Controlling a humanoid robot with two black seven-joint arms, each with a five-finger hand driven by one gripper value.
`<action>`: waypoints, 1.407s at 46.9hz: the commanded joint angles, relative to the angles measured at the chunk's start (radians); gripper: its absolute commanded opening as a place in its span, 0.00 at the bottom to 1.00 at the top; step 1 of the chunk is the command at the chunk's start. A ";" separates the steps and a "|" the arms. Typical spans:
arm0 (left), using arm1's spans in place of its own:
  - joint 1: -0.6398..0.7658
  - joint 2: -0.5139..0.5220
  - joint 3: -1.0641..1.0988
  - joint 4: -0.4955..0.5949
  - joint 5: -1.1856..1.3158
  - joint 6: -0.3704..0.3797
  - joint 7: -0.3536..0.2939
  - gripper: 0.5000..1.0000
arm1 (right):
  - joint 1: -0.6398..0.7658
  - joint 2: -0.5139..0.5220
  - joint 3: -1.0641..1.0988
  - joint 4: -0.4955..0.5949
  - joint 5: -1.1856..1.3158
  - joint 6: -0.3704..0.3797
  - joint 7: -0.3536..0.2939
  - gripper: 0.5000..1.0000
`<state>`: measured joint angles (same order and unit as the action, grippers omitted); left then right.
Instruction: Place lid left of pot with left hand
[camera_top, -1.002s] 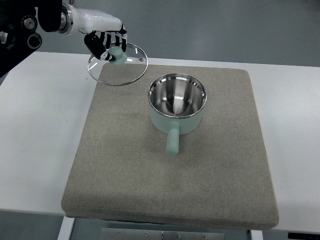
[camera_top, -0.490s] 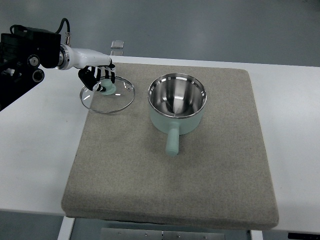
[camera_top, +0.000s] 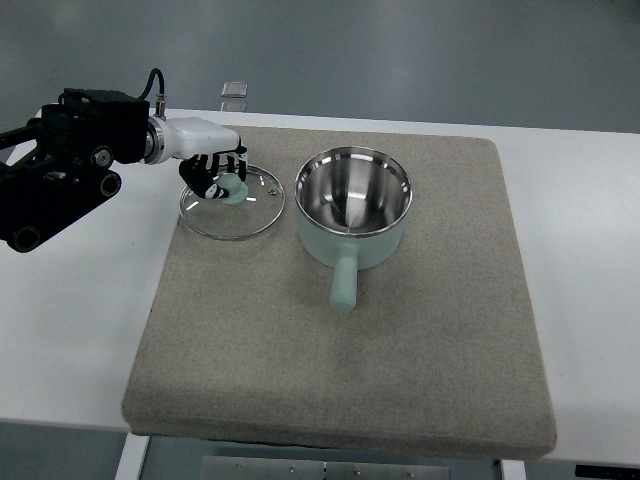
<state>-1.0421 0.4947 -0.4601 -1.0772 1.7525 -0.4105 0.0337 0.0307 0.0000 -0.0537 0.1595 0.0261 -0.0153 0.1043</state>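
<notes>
A mint green pot (camera_top: 353, 215) with a shiny steel inside stands on a grey mat (camera_top: 420, 350), its handle pointing toward the front. A glass lid (camera_top: 232, 197) with a mint knob lies just left of the pot, at the mat's left edge. My left hand (camera_top: 215, 175) reaches in from the left and its dark fingers are curled around the lid's knob. The lid sits low, at or on the mat; I cannot tell if it touches. The right arm is not in view.
The mat lies on a white table (camera_top: 70, 300). The black left arm body (camera_top: 60, 175) sits over the table's far left. A small clear object (camera_top: 234, 90) stands at the table's back edge.
The left hand has carried the lid nearly straight down, close beside the pot. The arm has come further into view.
</notes>
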 joint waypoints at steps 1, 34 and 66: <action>0.004 -0.002 0.000 0.000 0.001 0.021 0.000 0.57 | 0.000 0.000 0.000 0.000 0.000 0.000 0.000 0.85; 0.033 -0.028 0.000 0.175 -0.364 0.289 -0.002 0.99 | 0.000 0.000 0.000 0.000 0.000 0.000 0.000 0.85; 0.039 -0.013 -0.022 0.180 -1.404 0.292 -0.002 0.99 | 0.000 0.000 0.000 0.000 0.000 0.000 0.000 0.85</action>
<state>-1.0050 0.4768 -0.4818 -0.8997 0.4549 -0.1013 0.0322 0.0315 0.0000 -0.0544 0.1595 0.0259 -0.0153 0.1043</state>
